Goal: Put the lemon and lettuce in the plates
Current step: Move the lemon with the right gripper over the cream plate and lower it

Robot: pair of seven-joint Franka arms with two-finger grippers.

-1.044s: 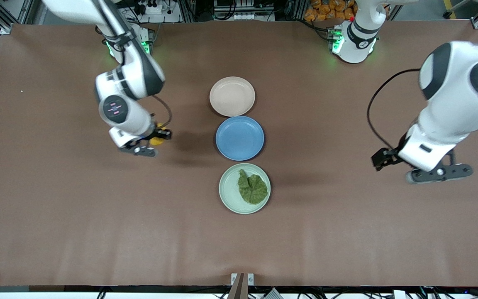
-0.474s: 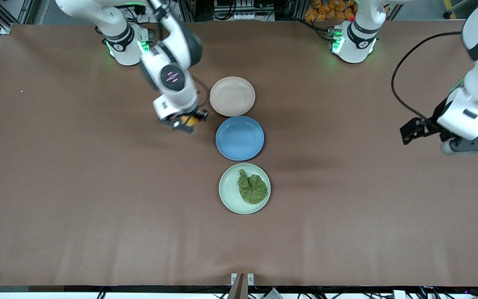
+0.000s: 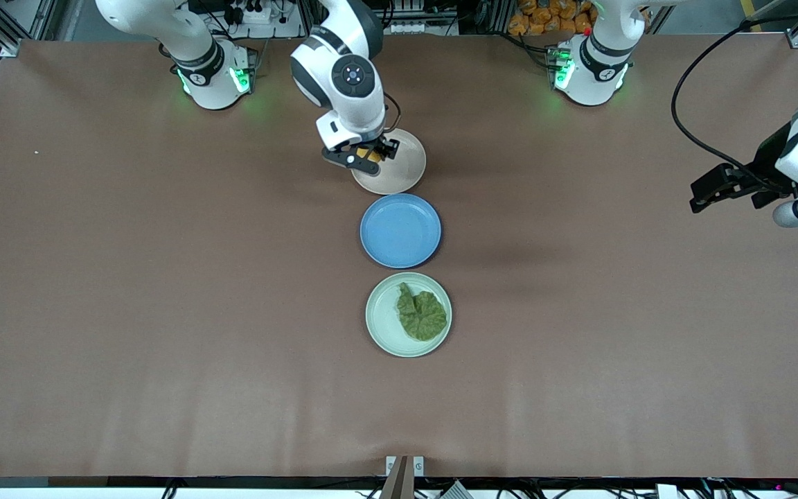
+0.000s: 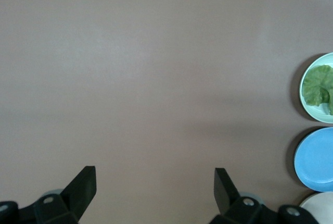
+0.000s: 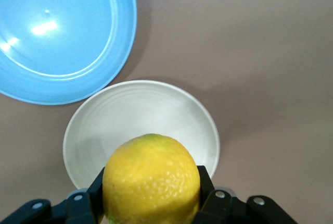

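Front view: on the brown worktop (image 3: 129, 291), three plates line up. The right tool (image 3: 366, 156), clamped on the lemon (image 3: 372, 154), hangs over the beige plate (image 3: 402, 170), the one farthest from the camera. The blue plate (image 3: 400, 231) sits between it and the mint plate (image 3: 388, 326), where the lettuce (image 3: 421, 315) lies. The left tool (image 3: 738, 190) waits over bare worktop at the left arm's end.

Left wrist view: the left tool (image 4: 155, 186) stands wide apart, holding nothing; the lettuce (image 4: 318, 86) shows in the mint plate (image 4: 303, 96).

Right wrist view: the lemon (image 5: 151, 178) is gripped between both fingers (image 5: 97, 190) above the beige plate (image 5: 156, 112), the blue plate (image 5: 62, 31) just beside.
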